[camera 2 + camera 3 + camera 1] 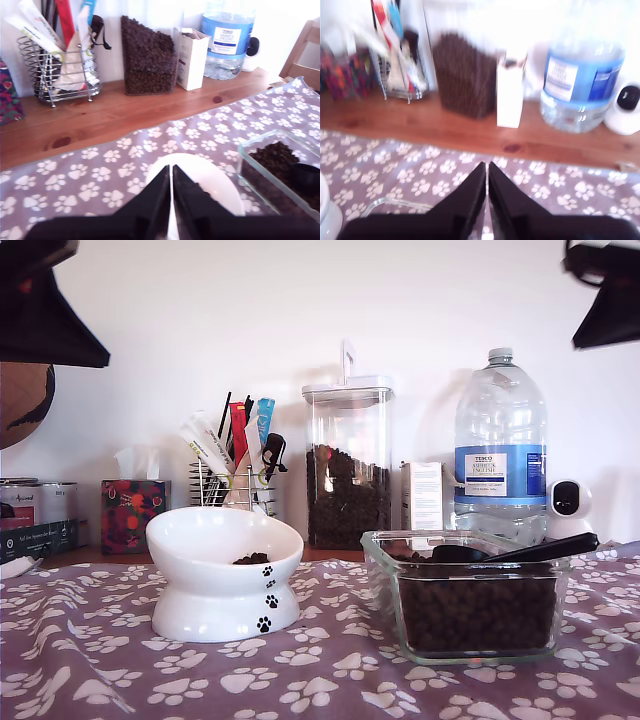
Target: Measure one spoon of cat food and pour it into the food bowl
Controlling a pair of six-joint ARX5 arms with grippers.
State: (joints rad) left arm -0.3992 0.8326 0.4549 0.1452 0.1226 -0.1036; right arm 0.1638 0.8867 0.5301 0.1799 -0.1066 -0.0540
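Paw-print cloth (300, 680) fills the foreground of the exterior view, and on it the food bowl (225, 575) sits toward that view's left with a few pellets already in it. The square glass dish (470, 595) stands toward the right, heaped with cat food (478, 612). Resting in it is the spoon (515, 552), its handle running out over the far right rim.

My first hand (171, 197) hangs above the food bowl with its fingers pressed together, gripping nothing; my second hand (487, 195) hovers near the dish's edge, likewise pressed together and empty.

I judge the main risk to be the grasp: the handle is thin and slopes across glass, so closed fingers coming down could knock it deeper into the kibble (or tip pellets onto the cloth). The cloth is rumpled, and a shove on the dish might drag it.

Open room lies between bowl and dish. Behind them the kibble canister (347, 470), water bottle (500, 445) and wire caddy (235, 485) crowd the worktop's back edge.
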